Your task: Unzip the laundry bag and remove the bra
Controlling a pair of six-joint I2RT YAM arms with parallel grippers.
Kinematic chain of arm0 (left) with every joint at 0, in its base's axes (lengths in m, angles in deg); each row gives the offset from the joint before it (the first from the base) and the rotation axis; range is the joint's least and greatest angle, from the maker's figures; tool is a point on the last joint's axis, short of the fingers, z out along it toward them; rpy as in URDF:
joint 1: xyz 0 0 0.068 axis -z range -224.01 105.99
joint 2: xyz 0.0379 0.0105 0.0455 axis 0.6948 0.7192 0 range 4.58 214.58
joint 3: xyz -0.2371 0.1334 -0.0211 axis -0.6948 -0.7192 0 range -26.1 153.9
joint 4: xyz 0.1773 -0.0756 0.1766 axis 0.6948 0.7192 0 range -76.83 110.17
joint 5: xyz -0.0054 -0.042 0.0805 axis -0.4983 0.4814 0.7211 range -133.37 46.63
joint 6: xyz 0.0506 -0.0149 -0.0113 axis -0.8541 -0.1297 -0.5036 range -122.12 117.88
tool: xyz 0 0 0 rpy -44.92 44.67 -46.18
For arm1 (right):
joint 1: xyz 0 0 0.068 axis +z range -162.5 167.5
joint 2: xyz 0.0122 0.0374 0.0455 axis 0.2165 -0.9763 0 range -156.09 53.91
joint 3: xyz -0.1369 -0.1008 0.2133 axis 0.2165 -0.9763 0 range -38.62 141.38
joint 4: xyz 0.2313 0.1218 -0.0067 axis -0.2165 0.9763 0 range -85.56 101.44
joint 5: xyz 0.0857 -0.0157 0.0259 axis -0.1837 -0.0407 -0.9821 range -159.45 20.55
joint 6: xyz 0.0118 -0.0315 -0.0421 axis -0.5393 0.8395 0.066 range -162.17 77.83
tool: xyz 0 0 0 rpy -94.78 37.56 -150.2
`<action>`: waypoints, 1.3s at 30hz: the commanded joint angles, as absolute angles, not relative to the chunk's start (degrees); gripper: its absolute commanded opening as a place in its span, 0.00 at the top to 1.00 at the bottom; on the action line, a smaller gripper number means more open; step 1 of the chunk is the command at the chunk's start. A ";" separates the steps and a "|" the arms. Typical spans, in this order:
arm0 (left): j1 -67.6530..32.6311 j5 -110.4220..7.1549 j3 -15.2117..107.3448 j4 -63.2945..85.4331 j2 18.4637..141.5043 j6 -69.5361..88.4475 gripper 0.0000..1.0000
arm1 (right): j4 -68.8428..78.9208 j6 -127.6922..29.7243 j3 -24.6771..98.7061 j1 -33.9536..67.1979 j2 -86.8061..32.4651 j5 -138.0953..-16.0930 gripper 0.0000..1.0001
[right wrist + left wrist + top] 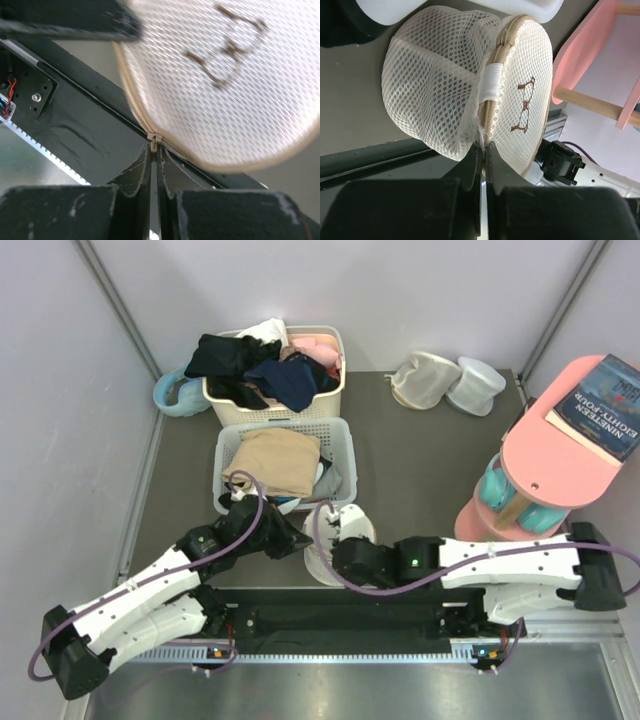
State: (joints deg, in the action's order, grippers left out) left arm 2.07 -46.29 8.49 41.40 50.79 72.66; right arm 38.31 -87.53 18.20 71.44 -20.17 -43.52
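The round cream mesh laundry bag (345, 528) is held on edge between my two grippers near the table's front edge. In the left wrist view the laundry bag (445, 85) shows its zip rim and the bra pictogram (522, 107). My left gripper (484, 148) is shut on the bag's mesh at the rim seam. It also shows in the top view (298, 540). My right gripper (154, 151) is shut on the zip pull (153, 144) at the bag's lower rim. It also shows in the top view (338, 558). The zip looks closed along the rim I can see. The bra is hidden.
A white basket (340, 455) with a folded tan cloth (272, 460) stands just behind the bag. Behind it is a fuller basket (225, 395) of dark clothes. Two pale pouches (445, 382) lie at the back right. A pink shelf (545, 465) carrying a book stands at the right.
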 commanded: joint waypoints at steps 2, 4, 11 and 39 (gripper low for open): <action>-1.02 -43.02 10.46 42.09 49.93 68.11 1.00 | 45.48 -93.14 12.80 69.42 -9.38 -40.45 1.00; -1.91 -45.56 10.46 41.22 50.28 66.70 1.00 | 46.97 -93.23 11.05 68.36 -6.84 -40.36 1.00; -6.39 -54.52 13.88 32.96 59.39 58.45 1.00 | 46.55 -87.63 13.31 64.84 -6.55 -40.36 1.00; -6.92 -52.33 9.07 47.83 44.48 67.22 0.35 | 30.19 -74.95 36.97 67.74 -35.30 -52.31 1.00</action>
